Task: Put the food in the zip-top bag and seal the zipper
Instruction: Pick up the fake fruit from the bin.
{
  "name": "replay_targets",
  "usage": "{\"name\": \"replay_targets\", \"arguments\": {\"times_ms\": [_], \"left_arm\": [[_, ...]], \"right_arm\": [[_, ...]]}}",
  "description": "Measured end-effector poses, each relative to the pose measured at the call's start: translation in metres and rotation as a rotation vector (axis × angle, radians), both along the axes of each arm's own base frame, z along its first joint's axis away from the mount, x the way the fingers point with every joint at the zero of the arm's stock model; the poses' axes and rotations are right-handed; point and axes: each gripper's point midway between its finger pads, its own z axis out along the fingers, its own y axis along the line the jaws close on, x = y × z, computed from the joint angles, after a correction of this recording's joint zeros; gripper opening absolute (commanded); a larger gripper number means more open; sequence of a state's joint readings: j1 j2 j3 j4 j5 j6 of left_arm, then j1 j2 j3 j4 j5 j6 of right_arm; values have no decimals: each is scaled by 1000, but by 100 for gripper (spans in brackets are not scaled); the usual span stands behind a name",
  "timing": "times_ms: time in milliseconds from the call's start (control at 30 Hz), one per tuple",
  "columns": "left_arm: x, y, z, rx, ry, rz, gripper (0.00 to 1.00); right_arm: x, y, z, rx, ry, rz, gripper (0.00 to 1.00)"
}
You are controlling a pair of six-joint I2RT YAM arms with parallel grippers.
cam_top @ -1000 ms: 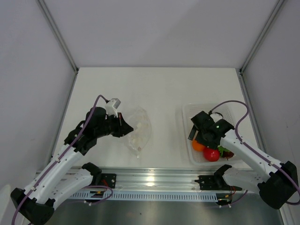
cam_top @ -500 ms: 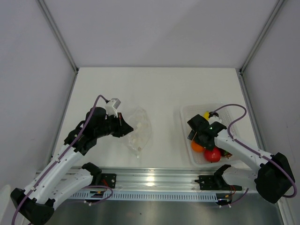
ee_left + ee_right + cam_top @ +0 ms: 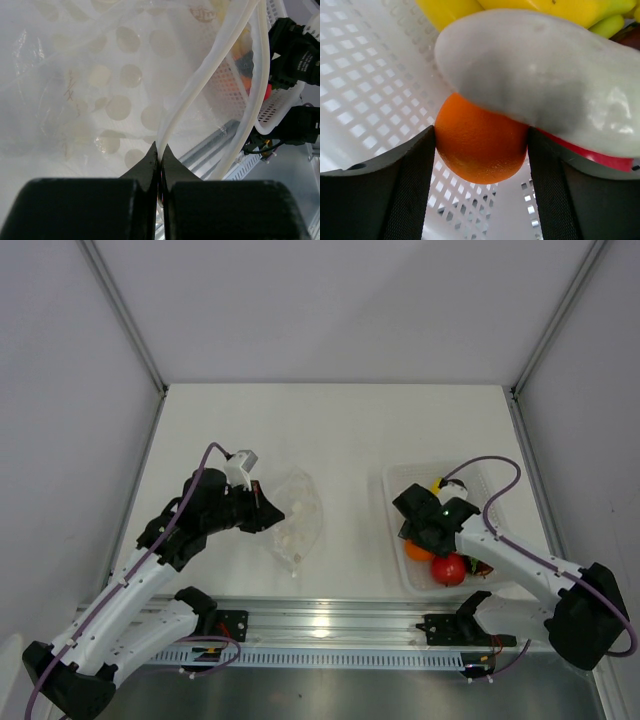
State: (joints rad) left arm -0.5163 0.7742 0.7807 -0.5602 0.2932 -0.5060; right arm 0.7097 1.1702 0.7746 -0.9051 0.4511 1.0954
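Left hand (image 3: 159,148) clenched on zipper (image 3: 199,86) of zip-top bag (image 3: 298,518), right hand (image 3: 481,150) grasps orange ball (image 3: 479,135) in tray (image 3: 357,92).

White table (image 3: 350,430) lay under the left gripper (image 3: 274,512) and right gripper (image 3: 410,537); pale walls (image 3: 330,310) stood ahead and flanking, aluminium rail (image 3: 320,622) ran behind. Light was even.

The right pincer (image 3: 481,145) grips the orange ball (image 3: 479,150) beneath the white oblong piece (image 3: 535,80).
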Motion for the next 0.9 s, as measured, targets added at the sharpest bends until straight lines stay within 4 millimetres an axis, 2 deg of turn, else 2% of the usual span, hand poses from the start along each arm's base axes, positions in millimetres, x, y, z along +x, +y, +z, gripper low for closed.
{"name": "replay_targets", "arguments": {"times_ms": [100,300,433,567,800,900], "left_arm": [[0,0,0,-1,1,-2,1],[-1,-1,-1,-2,6,-9,1],[-2,-4,-3,-6,21,-24,1],[-4,-7,-4,-10,36,-42,1],[-6,-11,-7,-16,64,-63,1],[-5,-12,-7,-20,75,-60,1]], "right_arm": [[4,2,22,7,-35,15,0],[17,11,108,130,-243,75,0],[13,27,141,210,-330,189,0],[4,77,165,325,-400,415,0],[-28,194,194,449,-475,837,0],[-42,235,204,451,-502,956,0]]}}
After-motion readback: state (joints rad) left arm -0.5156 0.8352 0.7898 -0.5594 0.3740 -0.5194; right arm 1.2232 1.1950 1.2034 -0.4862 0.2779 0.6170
